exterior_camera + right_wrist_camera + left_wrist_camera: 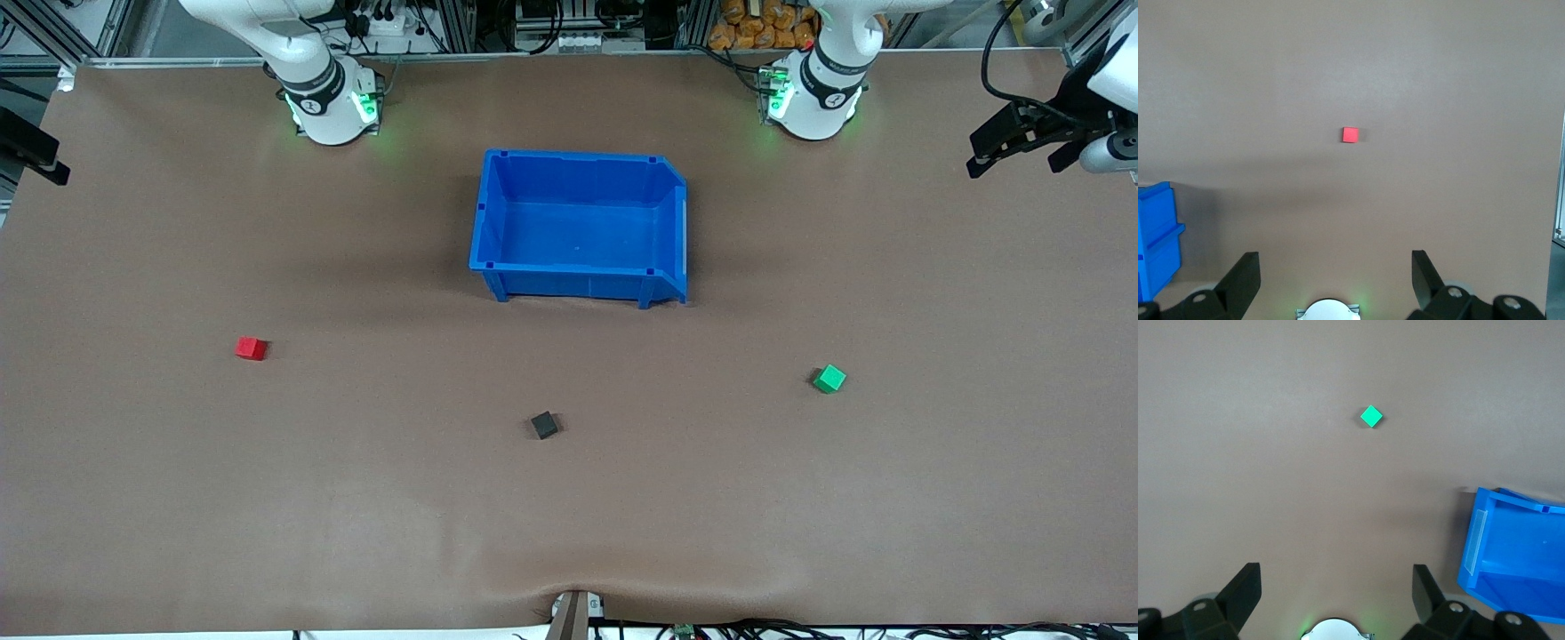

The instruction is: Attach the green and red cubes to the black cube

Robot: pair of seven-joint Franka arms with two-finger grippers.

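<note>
While both arms wait raised near their bases, the three cubes lie apart on the brown table [178,498]. The black cube [544,425] sits nearest the front camera, roughly midway along the table and well apart from the other two. The red cube [252,348] rests toward the right arm's end, and the green cube [829,379] toward the left arm's end; each is a little farther from the front camera than the black cube, and none touches another. A blue bin [582,267], open-topped, stands between the two arm bases, farther from the front camera than all three cubes. Seen from the left wrist, the left tool [1337,597] is released, its two dark fingers [1245,590] spread wide with nothing between them; it hangs high over the table with the green cube in its sight and a corner of the bin at the edge. Seen from the right wrist, the right tool [1335,280] is likewise released, fingers [1243,277] apart and holding nothing, high over the table with the red cube in its sight.
</note>
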